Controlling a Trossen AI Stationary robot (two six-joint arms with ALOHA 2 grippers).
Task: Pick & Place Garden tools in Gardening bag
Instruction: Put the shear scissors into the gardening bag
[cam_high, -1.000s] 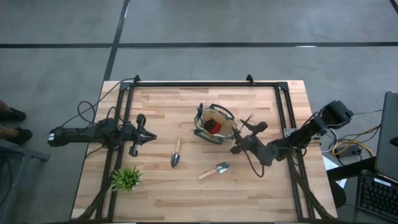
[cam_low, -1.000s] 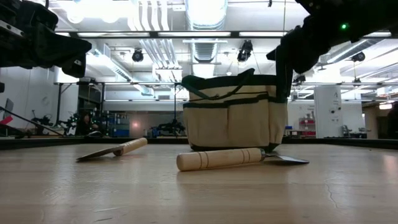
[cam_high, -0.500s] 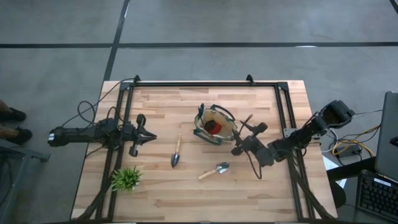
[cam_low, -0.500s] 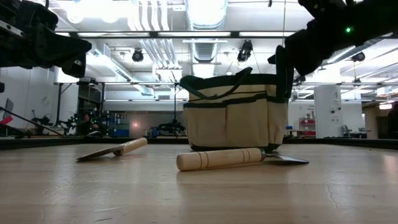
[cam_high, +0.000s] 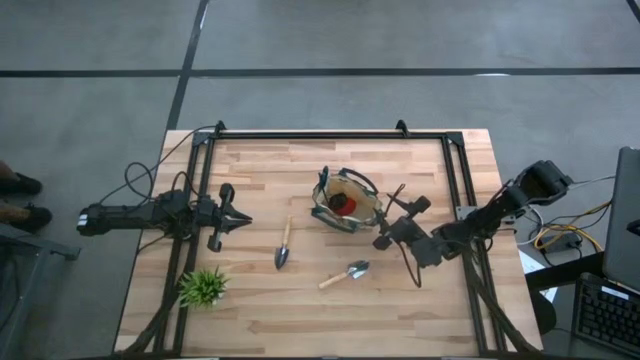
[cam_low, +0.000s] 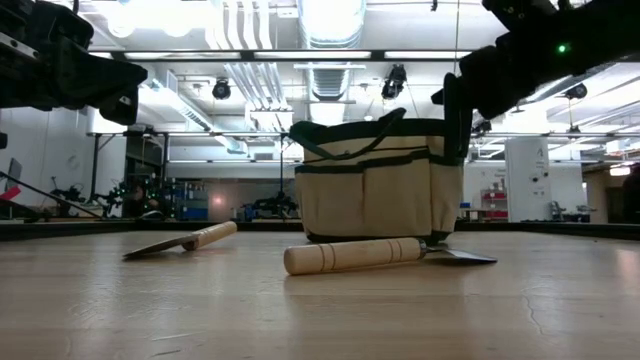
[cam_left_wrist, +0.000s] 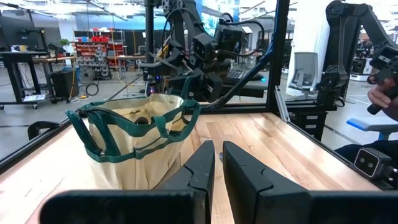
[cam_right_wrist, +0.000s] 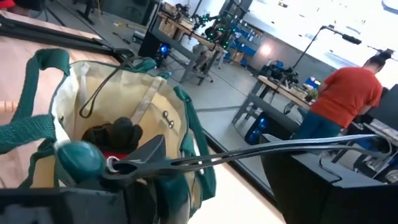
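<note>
High view puts the tan canvas gardening bag with green handles (cam_high: 345, 203) mid-table. The right gripper (cam_high: 388, 232), just beside its rim, is part open, a thin dark cord by its fingers. The left gripper (cam_high: 240, 219) waits, fingers nearly closed.

We saw the gardening bag (cam_high: 344, 200) mouth open upward, its green handles (cam_left_wrist: 143, 118) arching across it; two trowels (cam_high: 284, 244) (cam_high: 345, 273) lay on bare table (cam_high: 270, 310) beside it.
</note>
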